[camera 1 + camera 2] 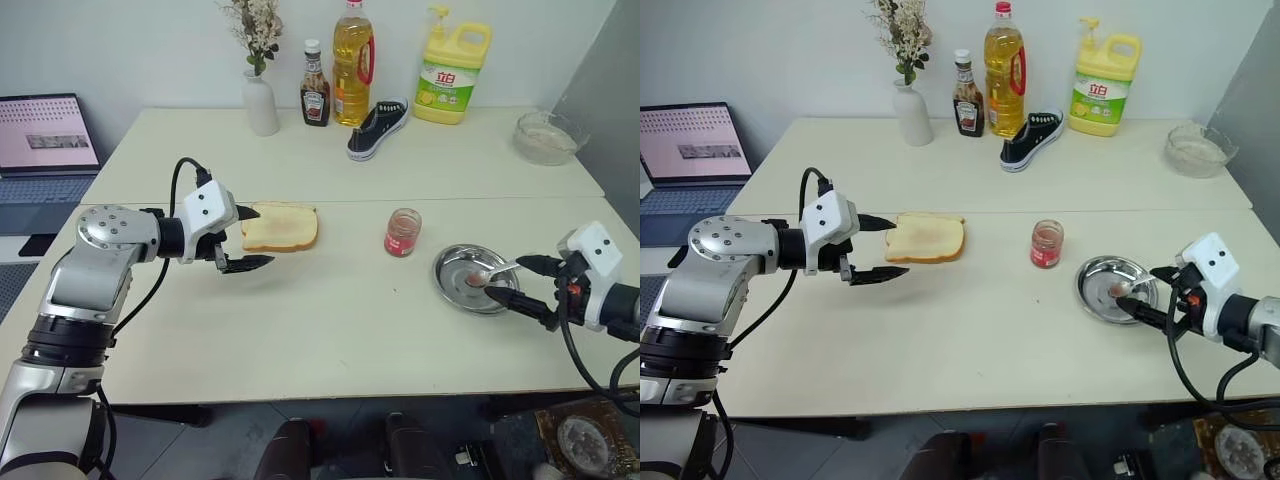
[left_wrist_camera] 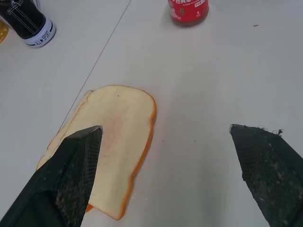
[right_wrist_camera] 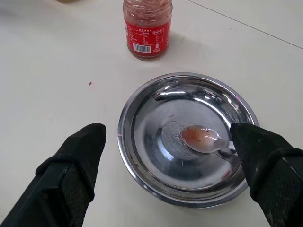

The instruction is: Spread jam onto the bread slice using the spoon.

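The bread slice (image 1: 280, 227) lies flat left of the table's middle, pale with a golden-brown crust and a faint pink tint on its face (image 2: 118, 137). My left gripper (image 1: 250, 238) hovers open just left of it, one finger over the slice's far-left corner. The jam (image 1: 403, 232) is dark red in a small clear jar with a red label and no lid, standing right of the bread. The spoon (image 3: 203, 139) rests in a round steel dish (image 3: 128, 123), its bowl smeared red. My right gripper (image 1: 508, 280) is open at the dish's right rim, empty, fingers on either side of the spoon's handle.
Along the back edge stand a white vase with flowers (image 1: 260, 100), a brown sauce bottle (image 1: 315, 95), an oil bottle (image 1: 352, 65) and a yellow detergent jug (image 1: 452, 75). A black shoe (image 1: 378, 128) lies before them. A glass bowl (image 1: 548, 138) sits far right; a laptop (image 1: 45, 135) far left.
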{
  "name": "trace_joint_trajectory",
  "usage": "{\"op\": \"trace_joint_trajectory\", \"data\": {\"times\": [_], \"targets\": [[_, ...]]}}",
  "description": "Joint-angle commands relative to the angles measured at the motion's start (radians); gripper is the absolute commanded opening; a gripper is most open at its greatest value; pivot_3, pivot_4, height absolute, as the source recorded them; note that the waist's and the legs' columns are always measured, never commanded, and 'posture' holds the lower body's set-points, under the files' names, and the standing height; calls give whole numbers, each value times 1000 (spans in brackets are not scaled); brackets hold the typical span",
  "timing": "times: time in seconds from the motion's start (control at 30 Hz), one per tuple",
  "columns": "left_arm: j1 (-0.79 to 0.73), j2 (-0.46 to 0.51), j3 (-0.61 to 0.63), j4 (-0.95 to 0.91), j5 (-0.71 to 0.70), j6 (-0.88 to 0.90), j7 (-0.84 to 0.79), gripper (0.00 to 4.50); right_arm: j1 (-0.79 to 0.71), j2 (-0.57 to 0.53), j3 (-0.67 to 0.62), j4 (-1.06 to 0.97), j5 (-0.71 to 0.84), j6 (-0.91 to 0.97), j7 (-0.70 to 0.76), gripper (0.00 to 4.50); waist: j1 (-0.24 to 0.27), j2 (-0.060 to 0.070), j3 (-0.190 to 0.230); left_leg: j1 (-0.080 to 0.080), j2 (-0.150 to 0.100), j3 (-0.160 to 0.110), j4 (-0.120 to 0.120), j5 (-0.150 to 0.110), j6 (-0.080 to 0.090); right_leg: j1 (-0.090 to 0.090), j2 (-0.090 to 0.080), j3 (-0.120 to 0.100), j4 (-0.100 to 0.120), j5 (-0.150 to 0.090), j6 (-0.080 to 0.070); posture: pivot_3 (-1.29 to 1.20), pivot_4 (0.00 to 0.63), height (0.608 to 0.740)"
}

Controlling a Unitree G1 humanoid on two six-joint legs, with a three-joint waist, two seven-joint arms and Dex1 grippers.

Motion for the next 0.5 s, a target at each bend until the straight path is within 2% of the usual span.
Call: {"op": "trace_joint_trajectory", "data": {"times": [0.03,0.33,0.5], "targets": [[-11,2,9,-33,-25,28,-20,4500,5,-5,-36,-39,4,-6,-2,4468,0,0,0,0,0,0,0,0,0,0,0,0,0,0,0,0,150,740],[24,14,42,-67,-43,86,6,4500,-31,-1,4,-33,9,-8,-1,4468,-1,0,0,0,0,0,0,0,0,0,0,0,0,0,0,0,150,740],[48,-45,179,35,-129,210,131,4500,-148,29,166,-70,20,-8,6,4468,-7,0,0,1,1,0,0,0,0,0,0,0,1,0,0,0,150,740]]}}
